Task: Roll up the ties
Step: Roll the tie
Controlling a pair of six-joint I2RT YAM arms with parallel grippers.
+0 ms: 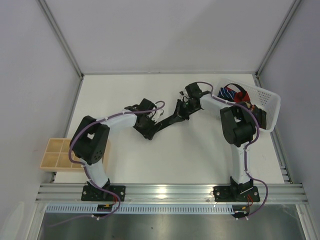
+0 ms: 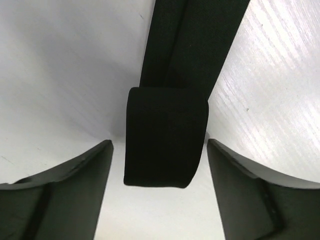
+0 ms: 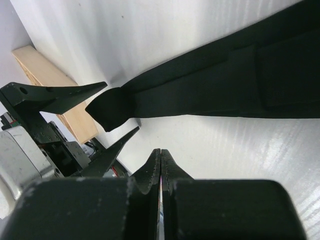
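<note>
A plain black tie (image 1: 167, 121) lies slantwise across the middle of the white table. Its near end is folded into a short roll (image 2: 166, 137). My left gripper (image 2: 160, 142) stands open around that roll, one finger (image 2: 75, 185) on each side, with a gap to the fabric on both sides. In the top view the left gripper (image 1: 149, 131) sits at the tie's lower left end. My right gripper (image 3: 161, 152) is shut on nothing, just beside the flat length of the tie (image 3: 225, 85). In the top view it (image 1: 182, 107) is partway along the tie.
A white lattice basket (image 1: 267, 102) at the right edge of the table holds a blue-white striped tie (image 1: 230, 92) and a red tie (image 1: 243, 91). A wooden compartment tray (image 1: 57, 152) sits at the left edge, also seen by the right wrist (image 3: 50, 85).
</note>
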